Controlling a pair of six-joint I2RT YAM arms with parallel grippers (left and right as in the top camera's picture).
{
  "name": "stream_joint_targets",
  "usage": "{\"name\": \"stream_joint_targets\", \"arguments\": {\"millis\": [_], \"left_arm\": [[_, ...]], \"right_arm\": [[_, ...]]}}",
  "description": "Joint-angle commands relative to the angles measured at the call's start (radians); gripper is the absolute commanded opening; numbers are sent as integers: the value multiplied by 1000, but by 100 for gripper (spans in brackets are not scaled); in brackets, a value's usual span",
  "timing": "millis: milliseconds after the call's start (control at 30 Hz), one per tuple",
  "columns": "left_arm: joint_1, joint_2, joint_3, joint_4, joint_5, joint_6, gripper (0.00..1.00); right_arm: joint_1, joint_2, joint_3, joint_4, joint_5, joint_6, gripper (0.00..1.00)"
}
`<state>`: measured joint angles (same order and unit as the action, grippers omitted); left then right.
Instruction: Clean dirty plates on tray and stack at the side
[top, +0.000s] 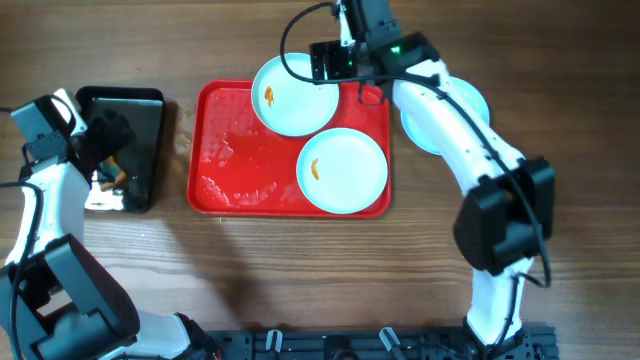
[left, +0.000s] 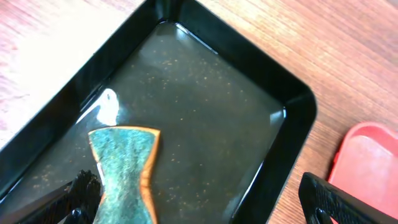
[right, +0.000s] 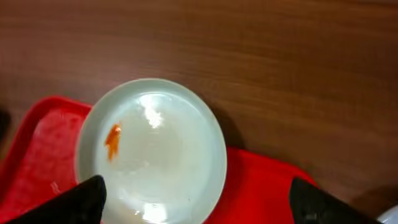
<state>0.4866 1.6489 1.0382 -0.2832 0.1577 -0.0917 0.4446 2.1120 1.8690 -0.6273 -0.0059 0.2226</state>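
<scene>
The red tray (top: 215, 150) lies mid-table. A pale-blue plate (top: 290, 100) with an orange smear rests on the tray's far rim. It also shows in the right wrist view (right: 152, 143). A second smeared plate (top: 342, 170) lies in the tray's right half. A third plate (top: 450, 115) lies on the table to the right of the tray, partly hidden by the right arm. My right gripper (top: 338, 68) (right: 199, 205) is open above the far plate's right edge. My left gripper (top: 112, 140) (left: 205, 205) is open over the black tray, with the sponge beside its left finger.
A black tray (top: 150, 110) (left: 292, 106) holding water stands left of the red tray. A green and orange sponge (left: 124, 168) lies in it. The red tray's corner (left: 367, 162) shows to the right of it, and its floor (right: 261, 186) shows beside the far plate.
</scene>
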Motion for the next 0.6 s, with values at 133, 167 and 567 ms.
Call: {"name": "stream_joint_targets", "arguments": {"millis": [133, 167, 567], "left_arm": [[6, -14, 2, 3, 85, -51, 100], [6, -14, 2, 3, 86, -51, 100], [6, -14, 2, -13, 86, -51, 100]], "right_arm": [[16, 254, 5, 72, 89, -2, 54], [16, 257, 4, 60, 89, 4, 50], [160, 260, 4, -74, -144, 124, 4]]}}
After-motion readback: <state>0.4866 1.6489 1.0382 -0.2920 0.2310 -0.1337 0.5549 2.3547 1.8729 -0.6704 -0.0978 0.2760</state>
